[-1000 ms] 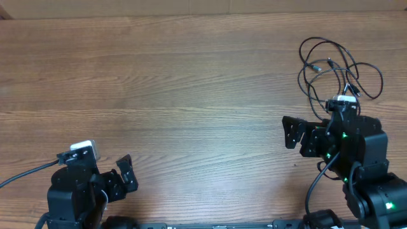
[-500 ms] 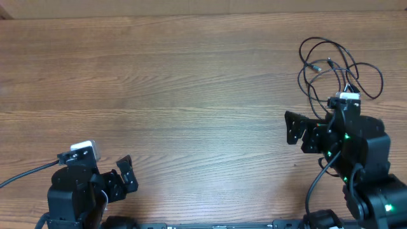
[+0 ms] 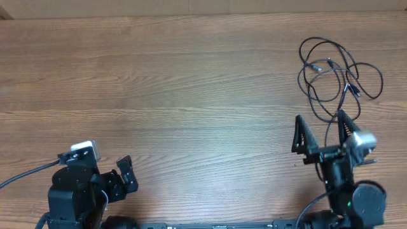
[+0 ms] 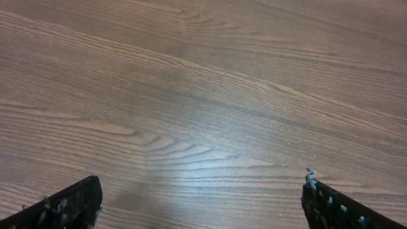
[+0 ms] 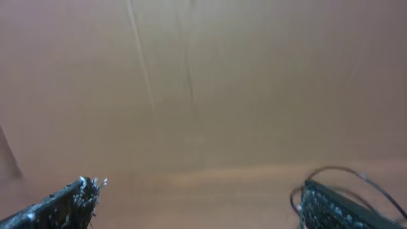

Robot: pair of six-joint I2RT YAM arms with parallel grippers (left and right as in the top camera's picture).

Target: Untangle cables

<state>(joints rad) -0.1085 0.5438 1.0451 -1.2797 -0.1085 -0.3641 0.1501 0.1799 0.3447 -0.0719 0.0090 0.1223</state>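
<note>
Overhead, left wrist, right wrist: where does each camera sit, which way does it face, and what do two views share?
Overhead: above the table, looking straight down; the left gripper and right gripper show at the near edge.
Left wrist: on the left arm, tilted down at bare wood; its two fingertips in the lower corners.
Right wrist: on the right arm, facing almost level at a blurred brown backdrop; fingertips low.
Shared: overhead and right wrist both catch the cables.

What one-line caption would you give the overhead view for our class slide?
Tangled black cables lie at the far right of a wooden table, just ahead of the open right gripper.
</note>
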